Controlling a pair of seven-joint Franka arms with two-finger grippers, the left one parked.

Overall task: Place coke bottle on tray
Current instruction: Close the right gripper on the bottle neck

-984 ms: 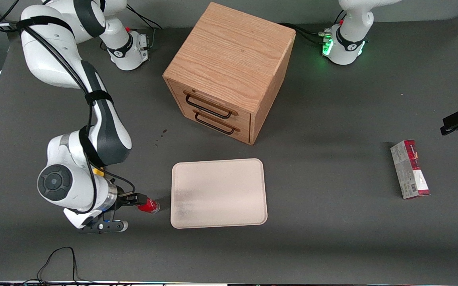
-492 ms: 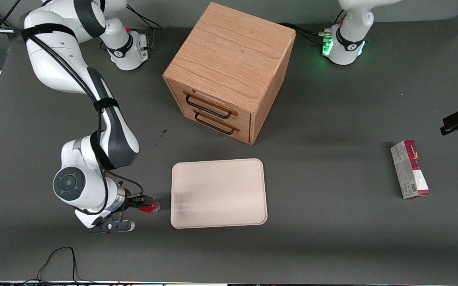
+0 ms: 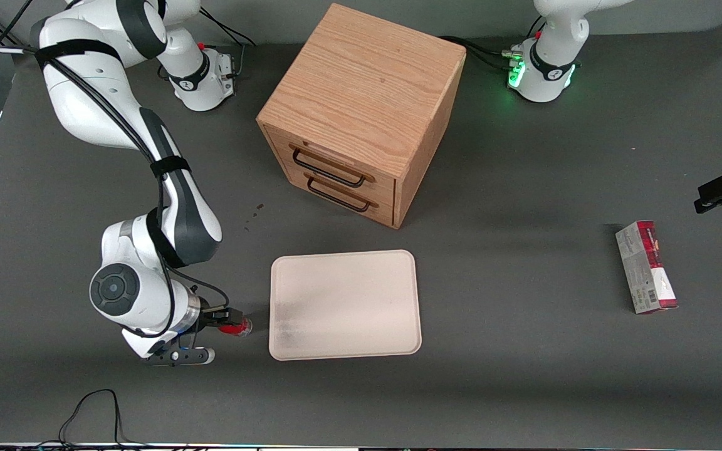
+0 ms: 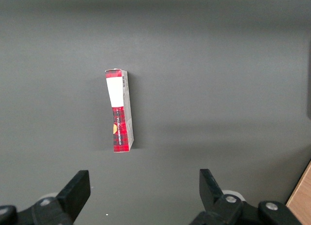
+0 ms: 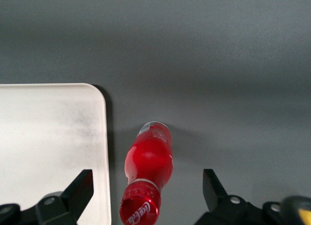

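Observation:
The coke bottle is tiny and red and stands upright on the dark table, just beside the short edge of the cream-white tray, toward the working arm's end. My gripper hangs over the bottle's cap end. In the right wrist view the bottle stands between the open gripper's two black fingers, with a gap on each side and its cap toward the camera. The tray's rounded corner is next to the bottle. The tray holds nothing.
A wooden drawer cabinet with two black handles stands farther from the front camera than the tray. A red-and-grey carton lies toward the parked arm's end and shows in the left wrist view. A black cable loops near the front edge.
The right arm's wrist has come down, and the gripper is still over the bottle's cap end. The bottle, tray and carton have stayed put.

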